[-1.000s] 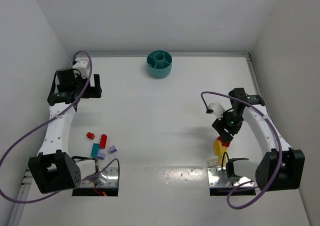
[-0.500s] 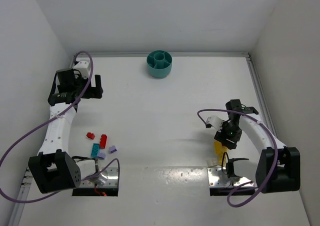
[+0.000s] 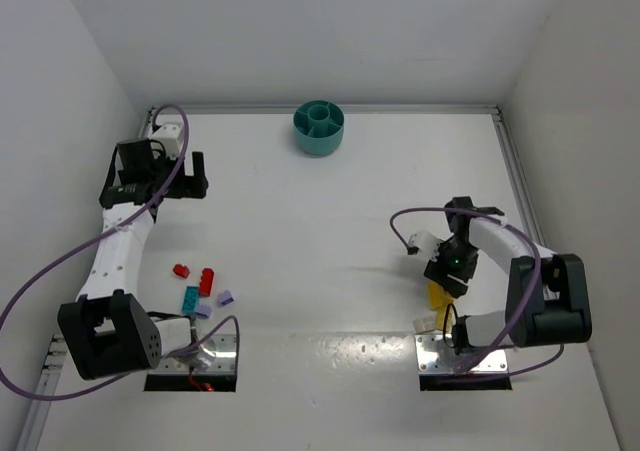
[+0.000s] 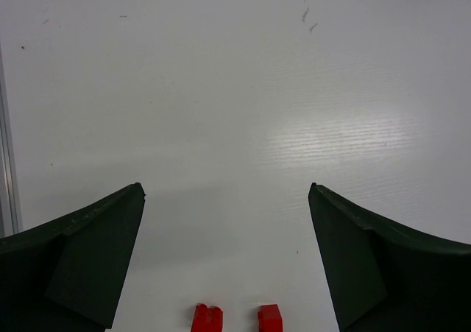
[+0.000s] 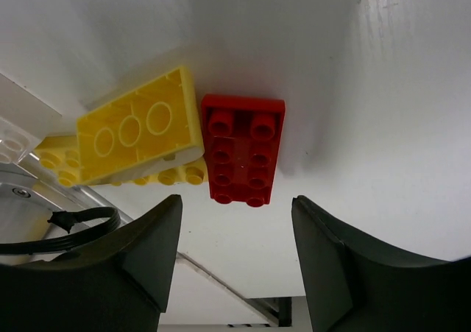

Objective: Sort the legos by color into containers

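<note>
The round teal bowl point(image 3: 319, 128) with its compartments stands at the far middle of the table. My right gripper point(image 3: 447, 283) point(image 5: 237, 199) is open and empty, low over a red brick point(image 5: 243, 159) that lies studs-up next to an overturned yellow brick point(image 5: 140, 133) point(image 3: 436, 294); another yellow brick point(image 5: 173, 176) lies under that one. My left gripper point(image 3: 198, 174) point(image 4: 226, 187) is open and empty at the far left. Two small red bricks point(image 4: 207, 319) point(image 4: 269, 317) show at the bottom edge of its view.
At the near left lie two red bricks point(image 3: 181, 270) point(image 3: 206, 281), a teal brick point(image 3: 190, 297) and two pale purple bricks point(image 3: 226, 297) point(image 3: 203, 311). A yellow brick point(image 3: 443, 319) lies by the right arm's metal base plate point(image 3: 465, 356). White walls enclose the table.
My right gripper has moved toward the near side and lowered over the yellow and red bricks, hiding the red one from above. The left arm has barely moved.
</note>
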You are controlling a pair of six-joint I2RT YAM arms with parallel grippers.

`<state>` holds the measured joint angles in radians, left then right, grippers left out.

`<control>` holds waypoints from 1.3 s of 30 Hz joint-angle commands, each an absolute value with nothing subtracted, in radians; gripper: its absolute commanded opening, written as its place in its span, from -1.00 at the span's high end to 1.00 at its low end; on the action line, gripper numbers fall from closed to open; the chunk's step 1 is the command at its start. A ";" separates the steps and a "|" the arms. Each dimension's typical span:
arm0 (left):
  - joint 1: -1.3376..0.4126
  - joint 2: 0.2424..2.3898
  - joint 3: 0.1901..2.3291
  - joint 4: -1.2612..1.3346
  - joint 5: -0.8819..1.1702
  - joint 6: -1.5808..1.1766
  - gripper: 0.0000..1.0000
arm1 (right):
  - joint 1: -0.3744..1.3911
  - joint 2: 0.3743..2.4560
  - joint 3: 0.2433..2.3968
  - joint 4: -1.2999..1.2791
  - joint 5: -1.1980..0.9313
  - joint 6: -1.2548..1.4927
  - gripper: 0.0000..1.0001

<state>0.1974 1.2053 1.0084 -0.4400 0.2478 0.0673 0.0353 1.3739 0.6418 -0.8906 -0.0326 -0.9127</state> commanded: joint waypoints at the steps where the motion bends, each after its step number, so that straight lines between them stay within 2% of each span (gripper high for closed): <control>1: 0.204 1.221 1.011 -0.393 0.262 0.074 -1.00 | 0.047 1.390 0.687 -0.884 -0.066 -0.913 -0.24; 11: 0.204 1.252 1.002 -0.383 0.262 0.064 -1.00 | 0.048 1.473 0.706 -0.770 -0.066 -0.862 -0.14; 16: 0.204 1.252 1.002 -0.374 0.262 0.064 -1.00 | 0.048 1.519 0.727 -0.694 -0.057 -0.827 0.06; 22: 0.204 1.261 1.002 -0.374 0.262 0.064 -1.00 | 0.048 1.601 0.854 -0.650 -0.103 -0.746 0.24; 29: 0.204 1.279 1.011 -0.365 0.253 0.064 -1.00 | 0.081 1.761 1.100 -0.696 -0.175 -0.686 0.46; 39: 0.204 1.298 1.011 -0.365 0.255 0.064 -1.00 | 0.179 1.830 1.282 -0.726 -0.351 -0.557 0.61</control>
